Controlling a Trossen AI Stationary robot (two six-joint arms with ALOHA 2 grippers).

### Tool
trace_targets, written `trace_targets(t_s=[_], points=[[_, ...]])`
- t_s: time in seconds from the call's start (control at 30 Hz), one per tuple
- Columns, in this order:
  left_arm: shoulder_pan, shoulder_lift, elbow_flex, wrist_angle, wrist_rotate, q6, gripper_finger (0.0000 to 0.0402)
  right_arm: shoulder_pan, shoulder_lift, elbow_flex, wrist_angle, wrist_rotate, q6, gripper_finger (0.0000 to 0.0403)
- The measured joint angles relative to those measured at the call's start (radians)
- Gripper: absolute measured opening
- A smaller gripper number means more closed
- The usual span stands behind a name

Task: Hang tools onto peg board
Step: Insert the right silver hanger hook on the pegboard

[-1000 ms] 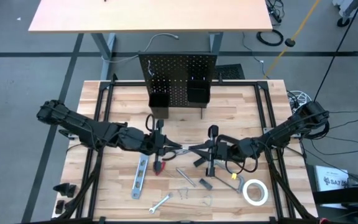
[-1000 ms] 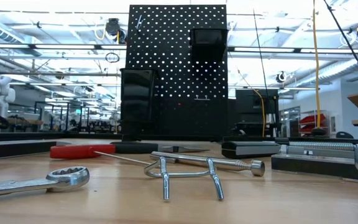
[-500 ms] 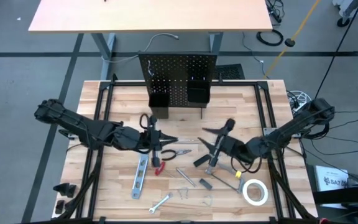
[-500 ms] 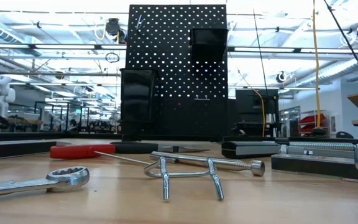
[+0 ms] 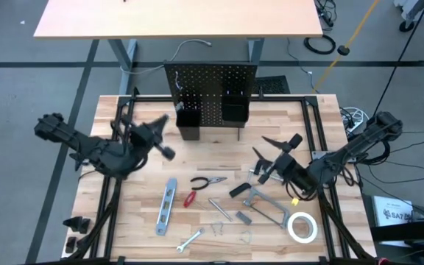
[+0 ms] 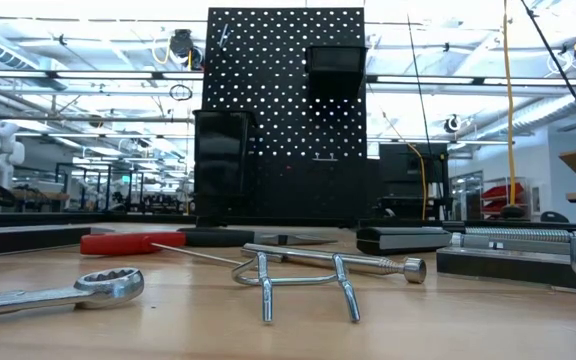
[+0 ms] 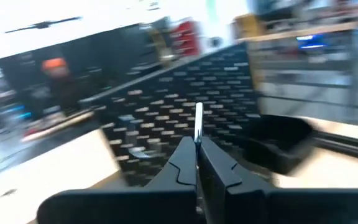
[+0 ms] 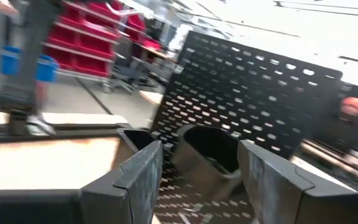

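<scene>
Left gripper (image 5: 162,136) pinched on a thin silver rod (image 7: 198,122), raised toward peg board (image 5: 210,87) for hanging. Right gripper (image 5: 276,147) empty, fingers apart, above table (image 5: 124,221).

Grey floor (image 5: 20,81) marked with dark tape lines (image 5: 57,65) spreads beyond my pale wood surface (image 5: 285,121). A tan table (image 5: 175,16) on grey legs stands behind it. Cables (image 5: 321,43) coil on the floor. Ceiling light strips (image 6: 88,75) brighten the hall, and red storage bins (image 8: 86,34) line one side.
</scene>
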State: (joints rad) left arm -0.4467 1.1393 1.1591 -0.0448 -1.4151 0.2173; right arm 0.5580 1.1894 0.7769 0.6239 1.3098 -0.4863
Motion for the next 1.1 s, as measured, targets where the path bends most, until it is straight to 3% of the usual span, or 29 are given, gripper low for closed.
trace_targets(t_s=[0.1, 0.23, 0.47, 0.57, 0.73, 0.9, 1.1], points=[[0.054, 0.012, 0.000, 0.090, -0.018, 0.058, 0.0000, -0.026, -0.001, 0.000, 0.000, 0.033, -0.020, 0.0202], [0.127, 0.043, 0.000, 0.107, 0.036, 0.033, 0.0000, -0.055, -0.001, 0.000, -0.001, 0.041, -0.031, 0.0201], [0.252, 0.176, 0.000, 0.160, 0.082, 0.009, 0.0000, -0.076, -0.007, 0.000, -0.002, 0.252, -0.125, 0.0201], [0.281, 0.217, 0.000, 0.217, 0.093, 0.016, 0.0000, -0.075, -0.033, 0.000, -0.001, 0.260, -0.167, 0.0201], [0.290, 0.265, -0.001, 0.444, 0.069, 0.225, 0.0000, -0.094, -0.126, 0.000, -0.010, 0.262, -0.211, 0.0201], [0.294, 0.318, -0.001, 0.664, 0.069, 0.429, 0.0000, -0.122, -0.239, -0.064, -0.134, 0.261, -0.123, 0.0201], [0.330, 0.345, -0.002, 0.799, -0.014, 0.584, 0.0000, -0.150, -0.347, -0.140, -0.159, 0.262, -0.069, 0.0201]])
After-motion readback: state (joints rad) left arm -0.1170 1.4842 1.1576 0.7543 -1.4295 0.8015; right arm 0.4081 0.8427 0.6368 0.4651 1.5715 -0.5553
